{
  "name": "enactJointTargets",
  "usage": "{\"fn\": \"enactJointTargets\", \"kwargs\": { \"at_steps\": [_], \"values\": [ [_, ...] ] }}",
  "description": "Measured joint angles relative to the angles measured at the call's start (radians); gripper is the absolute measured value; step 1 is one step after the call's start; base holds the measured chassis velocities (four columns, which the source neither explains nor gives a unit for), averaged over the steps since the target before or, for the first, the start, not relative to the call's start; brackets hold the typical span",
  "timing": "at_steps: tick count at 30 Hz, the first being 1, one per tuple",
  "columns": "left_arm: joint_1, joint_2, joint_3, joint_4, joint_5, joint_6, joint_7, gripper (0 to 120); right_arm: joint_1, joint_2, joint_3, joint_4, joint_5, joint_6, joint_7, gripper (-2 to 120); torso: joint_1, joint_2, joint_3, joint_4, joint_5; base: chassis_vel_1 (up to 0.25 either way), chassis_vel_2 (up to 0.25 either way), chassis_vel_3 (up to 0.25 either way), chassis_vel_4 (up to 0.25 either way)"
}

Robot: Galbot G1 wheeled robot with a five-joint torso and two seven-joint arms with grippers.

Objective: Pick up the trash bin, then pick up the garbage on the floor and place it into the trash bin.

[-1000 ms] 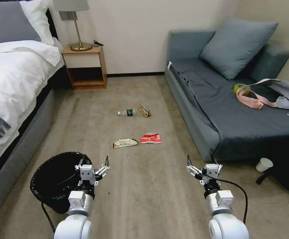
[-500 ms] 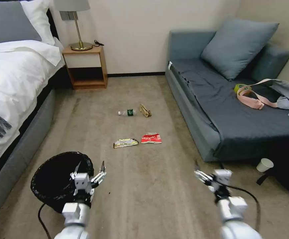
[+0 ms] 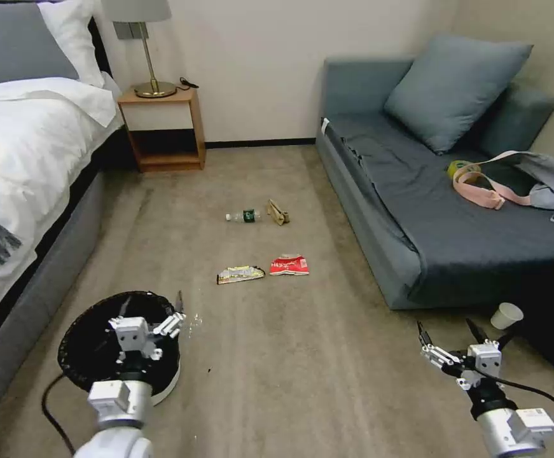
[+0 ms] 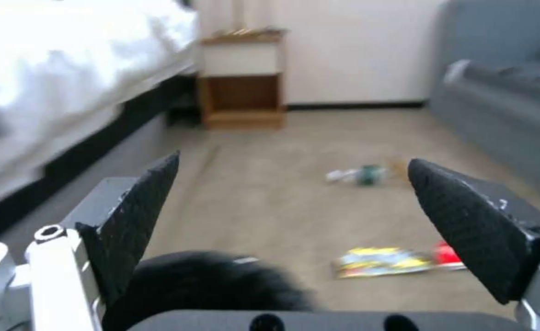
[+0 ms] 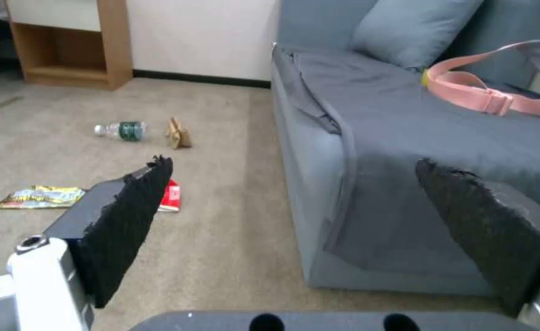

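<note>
The trash bin [image 3: 92,346], round with a crinkly black bag and a white lower body, stands on the carpet at the near left. My left gripper [image 3: 151,306] hangs open over its right rim; the bag [image 4: 209,285] shows dark below the open fingers. Farther out on the floor lies the garbage: a clear bottle [image 3: 243,216], a tan cardboard piece [image 3: 278,212], a yellow-silver wrapper [image 3: 240,274] and a red-and-white wrapper [image 3: 289,265]. My right gripper [image 3: 445,329] is open and empty at the near right, low beside the sofa.
A bed [image 3: 28,165] runs along the left, with a wooden nightstand [image 3: 162,127] and lamp at the back. A grey sofa [image 3: 416,210] with a bag on it fills the right. A paper cup [image 3: 507,315] stands on the floor by its near corner.
My left arm has swung left and drawn back, so its gripper now sits over the bin. My right arm has moved right and nearer. Both grippers stayed open.
</note>
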State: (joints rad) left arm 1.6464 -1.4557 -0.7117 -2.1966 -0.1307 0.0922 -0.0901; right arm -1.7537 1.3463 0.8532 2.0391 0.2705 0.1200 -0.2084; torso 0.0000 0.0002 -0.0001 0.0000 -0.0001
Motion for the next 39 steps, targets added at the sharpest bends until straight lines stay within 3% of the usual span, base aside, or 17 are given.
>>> {"fn": "enactJointTargets", "kwargs": {
  "at_steps": [3,4,8,11,14,23,29,39],
  "values": [
    [-0.012,0.041,-0.102,-0.005,-0.098,0.109,-0.036,100,0.0,-0.004,0.001,0.001,0.01,0.0,-0.001,100,0.0,0.0,0.0,0.0001,-0.0001,0.0,0.0,0.0,0.0],
    [-0.012,0.041,-0.102,-0.005,-0.098,0.109,-0.036,100,0.0,-0.004,0.001,0.001,0.01,0.0,-0.001,100,0.0,0.0,0.0,0.0001,-0.0001,0.0,0.0,0.0,0.0],
    [-0.037,0.101,-0.189,0.028,-0.238,0.205,-0.074,100,0.0,-0.005,-0.011,-0.008,0.01,0.006,-0.001,100,0.0,0.0,0.0,0.0001,-0.0001,0.0,0.0,0.0,0.0],
    [-0.055,0.127,-0.209,0.066,-0.293,0.244,-0.088,100,0.0,-0.005,-0.019,-0.011,0.009,0.008,-0.002,100,0.0,0.0,0.0,0.0001,-0.0001,0.0,0.0,0.0,0.0],
    [-0.083,0.156,-0.212,0.122,-0.322,0.279,-0.107,100,0.003,-0.004,-0.032,-0.013,0.005,0.009,-0.001,100,0.0,0.0,0.0,0.0,0.0,0.0,0.0,0.0,0.0],
    [-0.142,0.177,-0.179,0.23,-0.374,0.363,-0.178,100,0.003,0.0,-0.034,-0.029,0.001,0.017,0.003,100,0.0,0.0,0.0,0.0,0.0,0.0,0.0,0.0,0.0],
    [-0.162,0.18,-0.201,0.257,-0.414,0.392,-0.201,100,0.0,0.007,-0.032,-0.048,-0.002,0.025,0.005,100,0.0,0.0,0.0,0.0,0.0001,0.0,0.0,0.0,0.0],
    [-0.158,0.191,-0.219,0.3,-0.408,0.4,-0.198,100,0.006,0.016,-0.047,-0.064,-0.021,0.029,0.018,100,0.0,0.0,0.0,0.0,0.0001,0.0,0.0,0.0,0.0]
  ]
}}
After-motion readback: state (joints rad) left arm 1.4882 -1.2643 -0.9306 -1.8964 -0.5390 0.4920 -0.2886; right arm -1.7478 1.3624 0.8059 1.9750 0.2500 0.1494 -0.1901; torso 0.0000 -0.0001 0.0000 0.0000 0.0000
